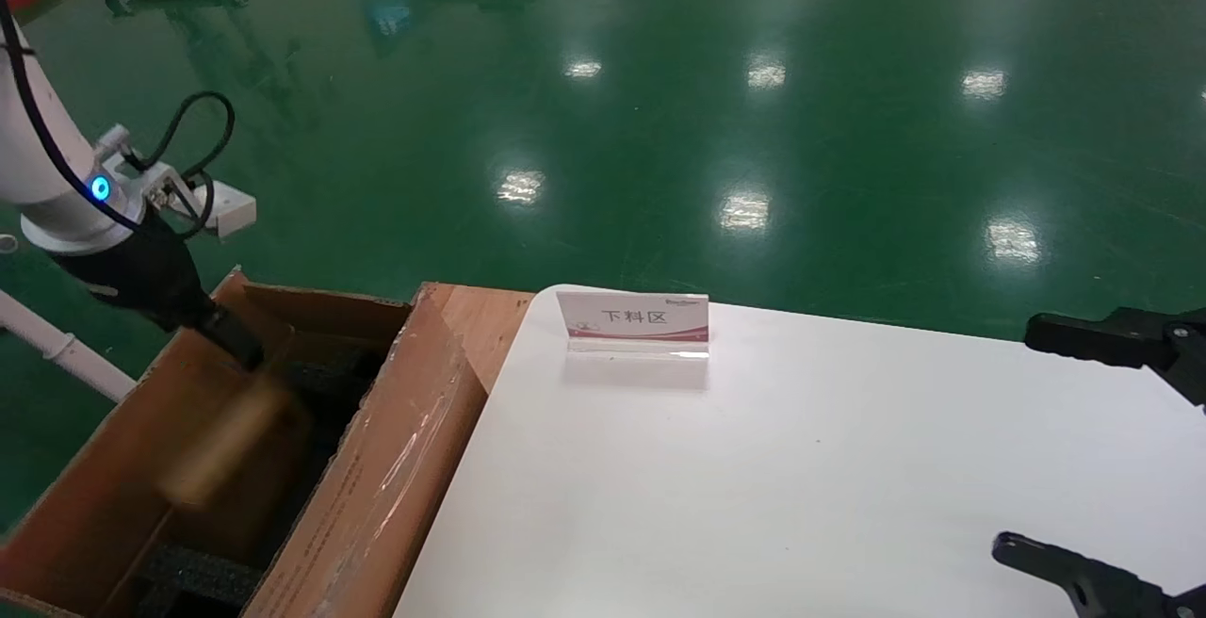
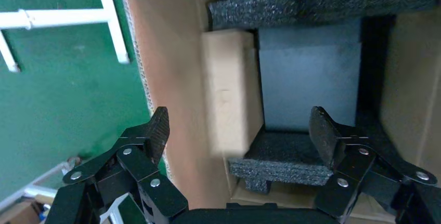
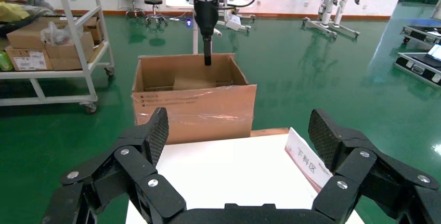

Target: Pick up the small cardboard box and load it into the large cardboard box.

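Note:
The small cardboard box (image 1: 236, 439) shows as a blurred tan shape inside the large cardboard box (image 1: 377, 467), just below my left gripper (image 1: 247, 359). In the left wrist view my left gripper (image 2: 239, 117) is open, and the small cardboard box (image 2: 229, 91) is apart from both fingers, against the large cardboard box's wall (image 2: 171, 52) beside black foam blocks (image 2: 283, 156). From the right wrist view the large cardboard box (image 3: 195, 107) stands past the table with the small cardboard box (image 3: 195, 82) inside. My right gripper (image 1: 1022, 439) hangs open over the table's right side.
A white table (image 1: 801, 486) stands right of the carton, with a small sign card (image 1: 633, 321) near its far edge. A wooden board (image 1: 476, 317) lies between carton and table. A shelf cart (image 3: 52, 42) with boxes stands on the green floor.

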You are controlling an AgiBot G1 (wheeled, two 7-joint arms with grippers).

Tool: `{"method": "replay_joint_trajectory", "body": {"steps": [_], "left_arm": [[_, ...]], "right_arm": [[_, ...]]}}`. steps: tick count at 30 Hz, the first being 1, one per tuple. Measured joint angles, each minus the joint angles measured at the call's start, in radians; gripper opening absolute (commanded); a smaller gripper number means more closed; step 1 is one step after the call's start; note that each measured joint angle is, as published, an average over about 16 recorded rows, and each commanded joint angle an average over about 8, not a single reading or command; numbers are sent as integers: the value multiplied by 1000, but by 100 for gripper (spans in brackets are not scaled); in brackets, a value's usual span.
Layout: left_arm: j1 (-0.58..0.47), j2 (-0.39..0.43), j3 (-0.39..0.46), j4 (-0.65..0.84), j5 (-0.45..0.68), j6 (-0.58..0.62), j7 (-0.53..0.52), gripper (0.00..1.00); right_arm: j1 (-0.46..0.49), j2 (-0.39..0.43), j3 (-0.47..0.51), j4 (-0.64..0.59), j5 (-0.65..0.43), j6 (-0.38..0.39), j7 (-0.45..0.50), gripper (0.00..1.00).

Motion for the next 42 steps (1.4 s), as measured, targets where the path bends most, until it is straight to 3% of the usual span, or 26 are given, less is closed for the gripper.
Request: {"method": "replay_joint_trajectory", "body": {"steps": [15,21,29,42], "left_arm": [[-296,-226,-39,-598,102,-190,-92,100],[-345,-301,-78,-789,143,-246,-107,100],[-252,-328,-227,-865,115,-231,-41,100],[71,-306,-632,-860,-44,-128,187,100]], "right_arm": [[0,0,-1,0,0,0,0,100],[0,0,-1,0,1,0,-1,100],[0,0,-1,-1,1,0,-1,100],[1,1,-2,-1,1,0,-1,100]]}}
